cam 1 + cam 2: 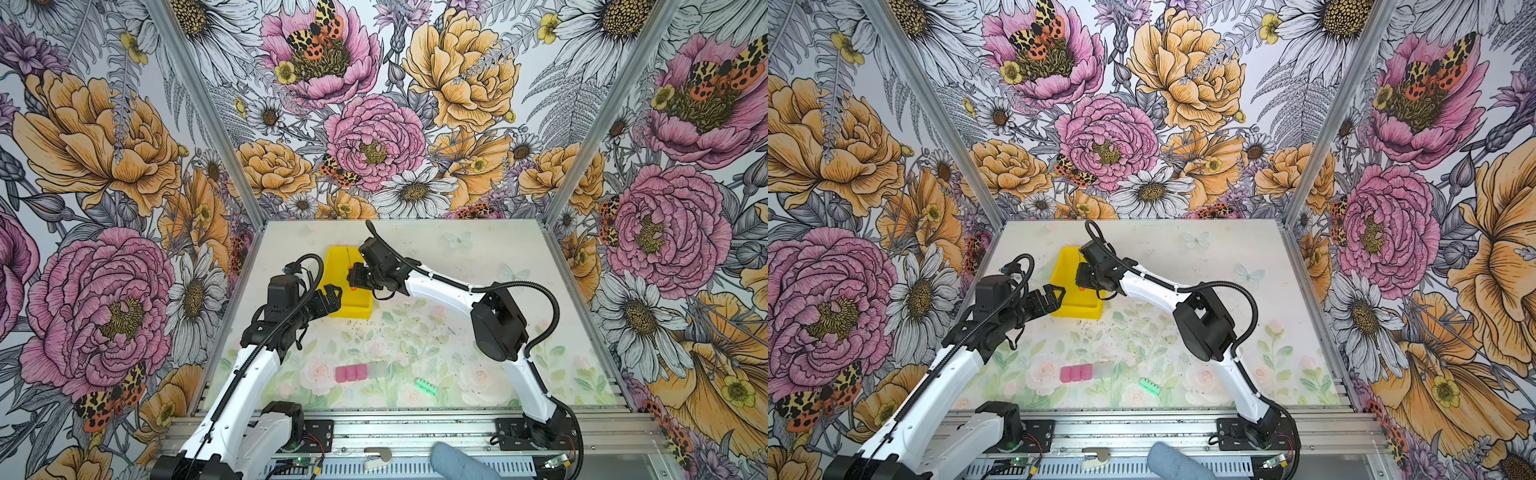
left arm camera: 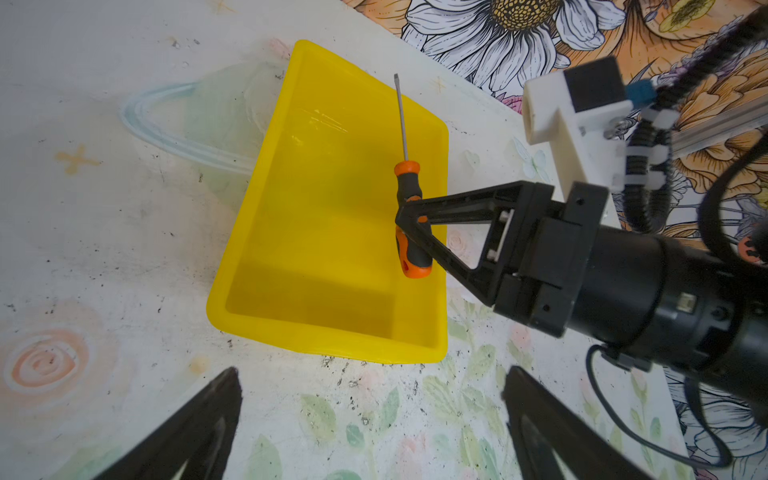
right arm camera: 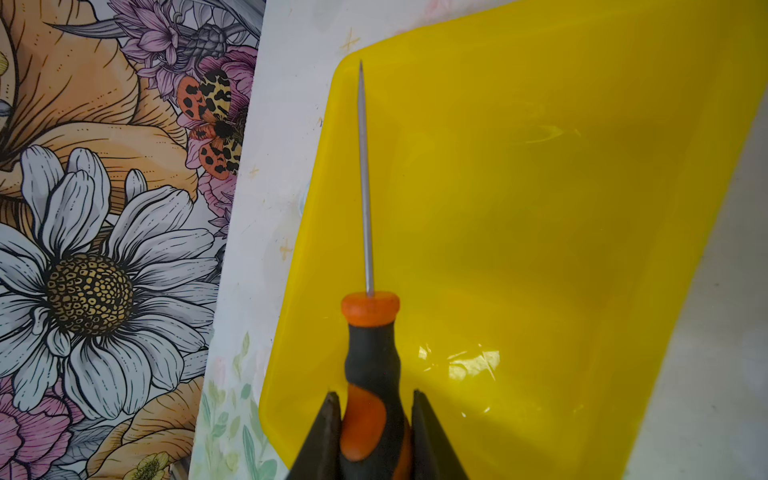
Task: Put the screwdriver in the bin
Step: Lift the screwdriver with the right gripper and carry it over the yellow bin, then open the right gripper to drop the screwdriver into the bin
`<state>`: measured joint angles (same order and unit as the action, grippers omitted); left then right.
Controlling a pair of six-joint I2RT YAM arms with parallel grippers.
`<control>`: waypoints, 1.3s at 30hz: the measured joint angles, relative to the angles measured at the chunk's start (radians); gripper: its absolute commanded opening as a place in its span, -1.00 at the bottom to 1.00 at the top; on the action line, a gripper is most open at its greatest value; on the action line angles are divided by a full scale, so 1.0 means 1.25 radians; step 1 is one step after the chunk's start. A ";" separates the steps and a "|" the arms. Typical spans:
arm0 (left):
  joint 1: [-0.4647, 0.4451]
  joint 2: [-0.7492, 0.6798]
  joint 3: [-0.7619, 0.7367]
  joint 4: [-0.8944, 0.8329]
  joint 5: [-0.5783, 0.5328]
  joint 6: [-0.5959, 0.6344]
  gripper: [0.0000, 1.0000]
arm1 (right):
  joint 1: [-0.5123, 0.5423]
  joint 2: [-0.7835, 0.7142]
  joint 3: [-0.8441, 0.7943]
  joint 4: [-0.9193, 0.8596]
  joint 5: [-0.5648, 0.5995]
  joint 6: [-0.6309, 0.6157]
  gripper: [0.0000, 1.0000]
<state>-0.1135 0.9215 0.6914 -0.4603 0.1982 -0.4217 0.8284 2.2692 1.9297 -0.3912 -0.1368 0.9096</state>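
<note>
Our right gripper (image 3: pixel 374 401) is pinching the screwdriver (image 2: pixel 409 187) by the lower part of its handle, the jaws tight on both sides. We hold the tool over the bin (image 2: pixel 324 257), with the shaft lying along the bin's long side and the tip close to the far rim. Our left gripper (image 2: pixel 372 374) hangs spread and empty near the bin's short wall.

We judge that the carrying is nearly finished and the release is the step in hand. Next we should lower a little, keep the tip inside the rim, then let go.

The handle looks like black rubber with hard orange parts and has a narrow waist. The shaft is thin, smooth metal with a flat tip. The bin is glossy yellow plastic with rounded corners and a flared rim, so the tool may slide.
</note>
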 measured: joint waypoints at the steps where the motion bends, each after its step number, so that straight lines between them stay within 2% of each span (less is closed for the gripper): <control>1: 0.000 0.000 0.000 0.000 0.000 0.000 0.97 | 0.000 0.003 0.003 0.003 0.000 0.000 -1.00; 14: 0.000 -0.006 0.000 0.000 -0.003 0.000 0.97 | 0.000 0.067 0.042 0.012 0.000 0.014 -0.84; 39: 0.000 -0.008 -0.004 -0.005 -0.021 -0.002 0.97 | 0.005 0.113 0.078 0.012 0.007 0.021 -0.17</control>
<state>-0.1135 0.9112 0.6861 -0.4664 0.1722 -0.4248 0.8349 2.4107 2.0266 -0.3759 -0.1280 0.9363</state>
